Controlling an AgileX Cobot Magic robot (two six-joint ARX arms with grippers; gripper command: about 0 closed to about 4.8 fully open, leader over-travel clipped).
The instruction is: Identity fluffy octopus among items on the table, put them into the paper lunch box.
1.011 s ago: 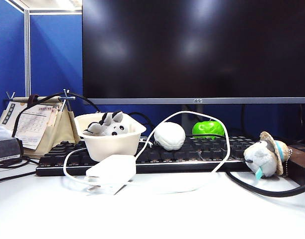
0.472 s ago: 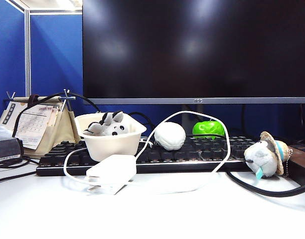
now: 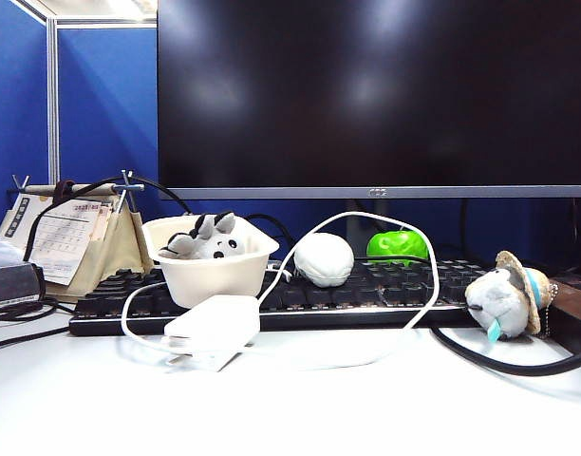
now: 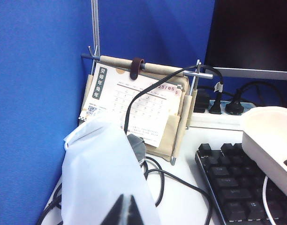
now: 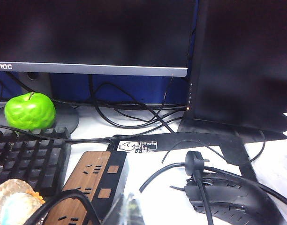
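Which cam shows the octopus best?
Exterior view: the octopus sits in the lunch box, face and tentacles visible. Left wrist view catches only the lunch box's rim; right wrist view shows neither. Both grippers are back off the table.

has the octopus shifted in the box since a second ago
No. The fluffy octopus sits in the paper lunch box as before, same spot relative to the keyboard.

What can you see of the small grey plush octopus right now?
The small grey plush octopus sits inside the cream-white paper lunch box, which rests on the black keyboard. Only its upper part shows above the rim: fuzzy grey fabric, a paler face with black bead eyes, and stubby tentacles pointing up. It looks tipped slightly and settled. No tool touches it; its lower body is hidden by the box wall.
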